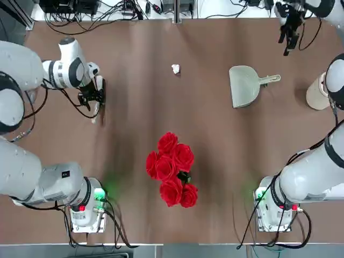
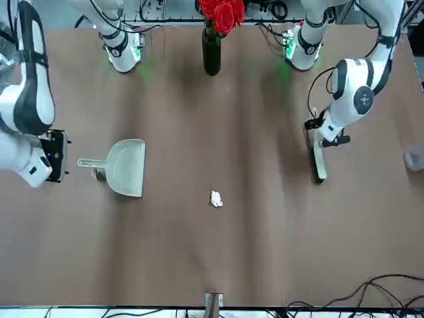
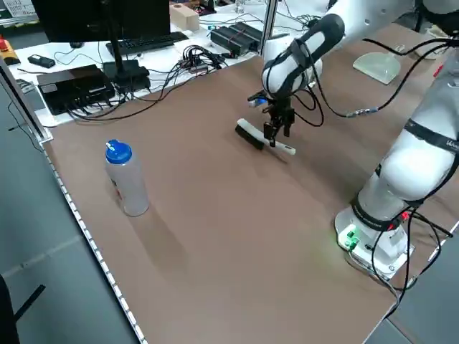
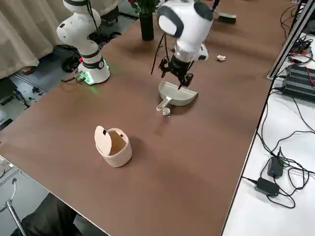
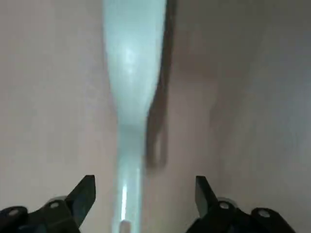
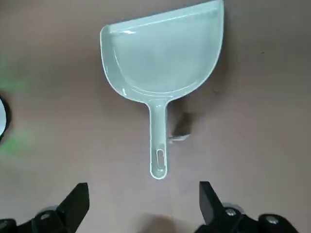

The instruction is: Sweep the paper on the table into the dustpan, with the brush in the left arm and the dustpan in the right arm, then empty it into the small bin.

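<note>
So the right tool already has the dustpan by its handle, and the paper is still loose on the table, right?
Not quite. The right tool is open and short of the dustpan, whose handle lies free on the table, as the right wrist view shows. The paper is still loose.

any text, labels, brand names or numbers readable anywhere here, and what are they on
None can be read.
Small dark label on the left arm's base link: too small to read.
Sheet with print at the left side view's top left corner: too blurred to read.
The dustpan, brush, small bin and blue-capped bottle show no lettering.
</note>
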Robot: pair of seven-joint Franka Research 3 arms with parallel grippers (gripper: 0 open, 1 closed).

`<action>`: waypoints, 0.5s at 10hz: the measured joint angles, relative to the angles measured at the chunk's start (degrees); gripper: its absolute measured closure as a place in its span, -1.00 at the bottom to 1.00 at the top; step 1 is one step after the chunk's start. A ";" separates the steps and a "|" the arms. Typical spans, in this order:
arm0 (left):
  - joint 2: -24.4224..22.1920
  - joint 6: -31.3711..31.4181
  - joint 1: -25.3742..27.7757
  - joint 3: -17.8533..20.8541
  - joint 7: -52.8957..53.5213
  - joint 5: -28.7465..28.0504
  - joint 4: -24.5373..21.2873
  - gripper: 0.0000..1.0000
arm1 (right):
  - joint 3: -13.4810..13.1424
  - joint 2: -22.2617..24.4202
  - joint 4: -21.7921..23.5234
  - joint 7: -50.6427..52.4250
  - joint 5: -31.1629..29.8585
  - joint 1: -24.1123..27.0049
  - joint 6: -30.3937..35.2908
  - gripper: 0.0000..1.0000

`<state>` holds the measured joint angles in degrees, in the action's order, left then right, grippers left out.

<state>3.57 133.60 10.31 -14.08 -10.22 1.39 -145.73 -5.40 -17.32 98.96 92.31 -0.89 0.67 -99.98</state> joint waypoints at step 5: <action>0.73 0.09 0.28 -0.52 -0.24 -0.26 -0.02 -0.68 | 0.00 1.18 13.77 2.02 0.00 0.74 -14.47 -1.00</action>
<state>4.30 133.69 10.59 -14.60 -10.46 1.13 -145.76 -5.40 -16.14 112.73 94.33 -0.89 1.40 -114.45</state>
